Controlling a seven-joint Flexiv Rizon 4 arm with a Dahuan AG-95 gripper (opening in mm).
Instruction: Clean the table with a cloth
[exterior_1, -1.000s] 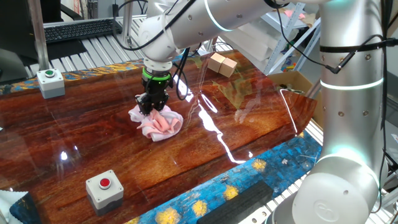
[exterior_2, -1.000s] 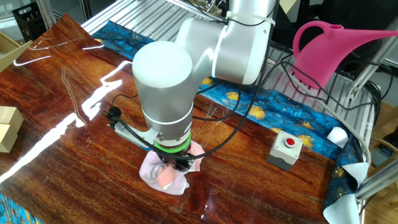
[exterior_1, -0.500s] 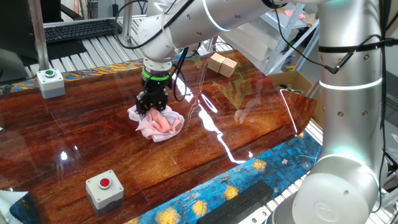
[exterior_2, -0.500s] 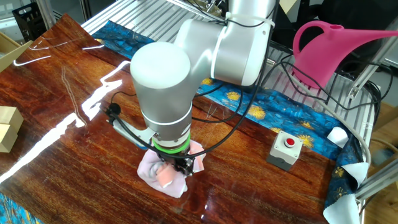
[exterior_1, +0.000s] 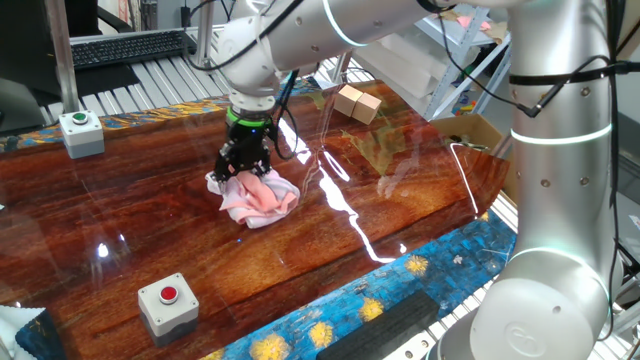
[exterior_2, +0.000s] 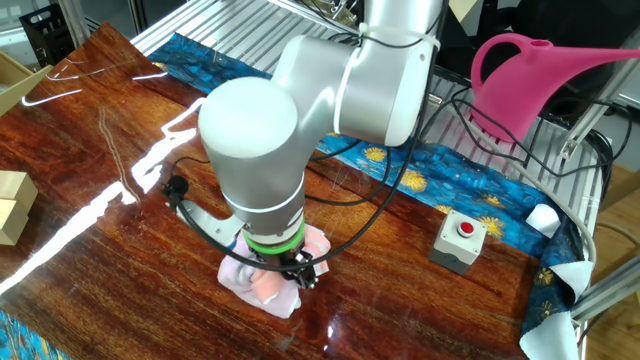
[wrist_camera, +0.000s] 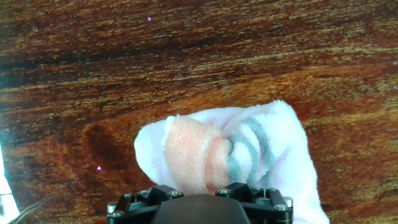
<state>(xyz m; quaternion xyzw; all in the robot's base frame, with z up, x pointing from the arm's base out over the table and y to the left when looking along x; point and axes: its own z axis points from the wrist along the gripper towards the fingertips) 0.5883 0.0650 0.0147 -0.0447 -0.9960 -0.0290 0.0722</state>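
The pale pink and white cloth (exterior_1: 262, 197) lies bunched on the glossy reddish-brown table (exterior_1: 400, 190). My gripper (exterior_1: 243, 170) points straight down and is open over the cloth. In the other fixed view the cloth (exterior_2: 262, 287) shows under the gripper (exterior_2: 283, 276), partly hidden by the arm. In the hand view the cloth (wrist_camera: 230, 152) fills the lower middle, folded with pink and grey stripes, on the table (wrist_camera: 186, 56). The fingertips are hidden by the cloth.
A grey box with a red button (exterior_1: 168, 301) sits near the front edge, a green-button box (exterior_1: 81, 130) at the far left, wooden blocks (exterior_1: 357, 103) at the back. A pink watering can (exterior_2: 540, 85) stands beyond the table. An open cardboard box (exterior_1: 478, 135) is at the right.
The gripper and cloth have slid a little across the table, and the arm's wrist has tilted and turned slightly. The gripper has opened.
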